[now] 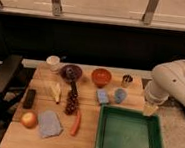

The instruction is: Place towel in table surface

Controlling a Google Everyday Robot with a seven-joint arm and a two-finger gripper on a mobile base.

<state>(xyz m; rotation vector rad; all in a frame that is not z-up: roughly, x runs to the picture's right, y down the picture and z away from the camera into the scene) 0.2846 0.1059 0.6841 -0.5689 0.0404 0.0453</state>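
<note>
Nothing readable anywhere: no text, label, brand, number or sign legible on any surface. Claw (150, 109) at the end of the white arm (173, 80), just beyond the far right corner of the green tray (100, 135), at the edge of the table (86, 138); no marking legible there either.

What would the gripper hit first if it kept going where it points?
The gripper points down at the right table edge. It would probably meet the far right rim of the green tray first; depth is unclear, so possibly the table surface instead.
</note>
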